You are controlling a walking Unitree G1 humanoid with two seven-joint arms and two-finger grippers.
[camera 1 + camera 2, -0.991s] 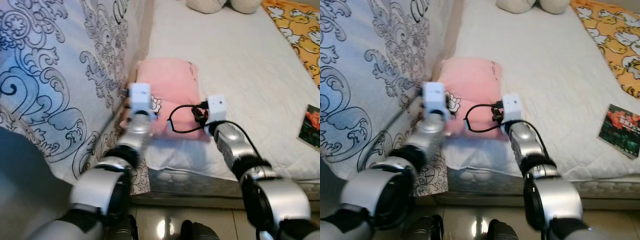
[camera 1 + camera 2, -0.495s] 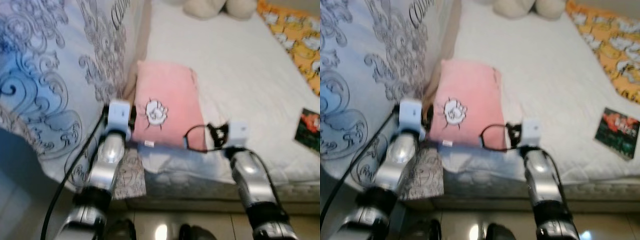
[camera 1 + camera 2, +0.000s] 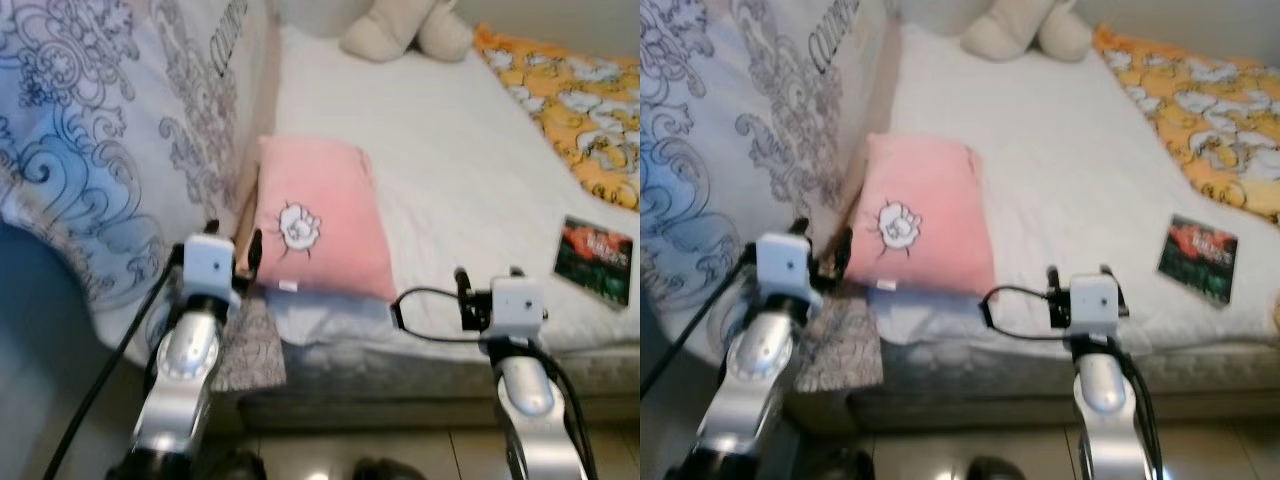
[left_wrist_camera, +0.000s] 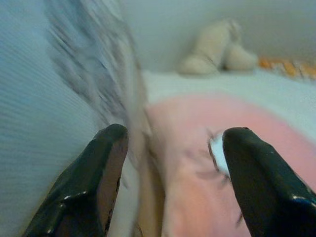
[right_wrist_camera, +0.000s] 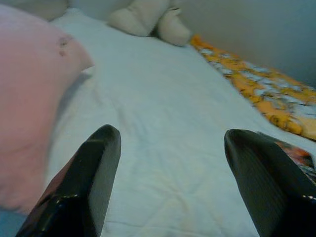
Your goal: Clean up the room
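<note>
reaching forward, the left tool (image 3: 232, 262) and right tool (image 3: 488, 283) gape wide beside the pink pillow (image 3: 322, 225).

Two silver, rounded metal forearms each end in a white box-shaped wrist block. A black cable loops beside the right block (image 3: 517, 305); another trails under the left block (image 3: 209, 268). The fingers (image 5: 91, 185) are glossy black, broad and blunt.

Soft matt cloth pillow (image 3: 322, 230); quilted bedsheet (image 3: 460, 190).
</note>
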